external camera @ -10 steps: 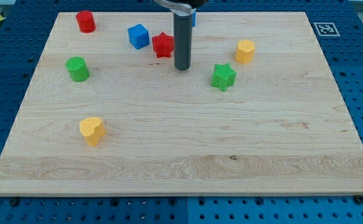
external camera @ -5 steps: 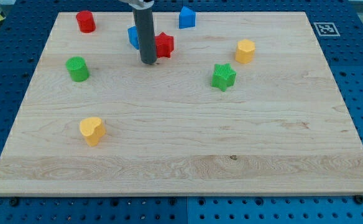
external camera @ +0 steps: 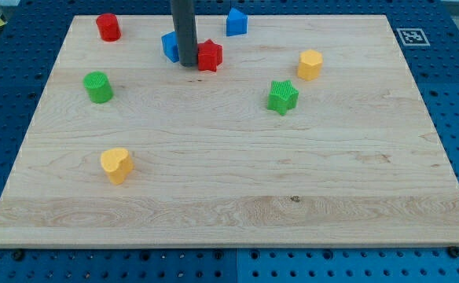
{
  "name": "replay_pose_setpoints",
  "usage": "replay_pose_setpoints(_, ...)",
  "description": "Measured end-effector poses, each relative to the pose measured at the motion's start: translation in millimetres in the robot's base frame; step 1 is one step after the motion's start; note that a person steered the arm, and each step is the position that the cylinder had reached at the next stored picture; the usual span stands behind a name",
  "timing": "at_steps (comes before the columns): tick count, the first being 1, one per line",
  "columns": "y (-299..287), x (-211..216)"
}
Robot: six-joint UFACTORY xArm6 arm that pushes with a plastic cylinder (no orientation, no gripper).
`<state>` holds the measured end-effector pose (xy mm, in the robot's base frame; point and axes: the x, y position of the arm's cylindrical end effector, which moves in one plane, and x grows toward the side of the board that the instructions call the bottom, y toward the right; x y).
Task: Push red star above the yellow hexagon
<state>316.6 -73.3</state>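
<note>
The red star [external camera: 210, 56] lies near the view's top, left of centre. The yellow hexagon [external camera: 310, 64] lies to its right, well apart. My tip [external camera: 188, 63] stands right against the red star's left side, between it and the blue cube [external camera: 170, 45], which the rod partly hides.
A blue block [external camera: 236, 21] sits at the top edge. A green star [external camera: 282, 97] lies below-left of the yellow hexagon. A red cylinder [external camera: 108, 27] is at the top left, a green cylinder [external camera: 98, 86] at the left, a yellow heart [external camera: 116, 164] at the lower left.
My tip moved from the red star's right side, round below it, to its left side, then up between it and the blue cube. The red star has shifted slightly right.
</note>
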Motion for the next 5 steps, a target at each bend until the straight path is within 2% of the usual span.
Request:
replay_pose_setpoints(1, 8, -6)
replay_pose_setpoints(5, 104, -12)
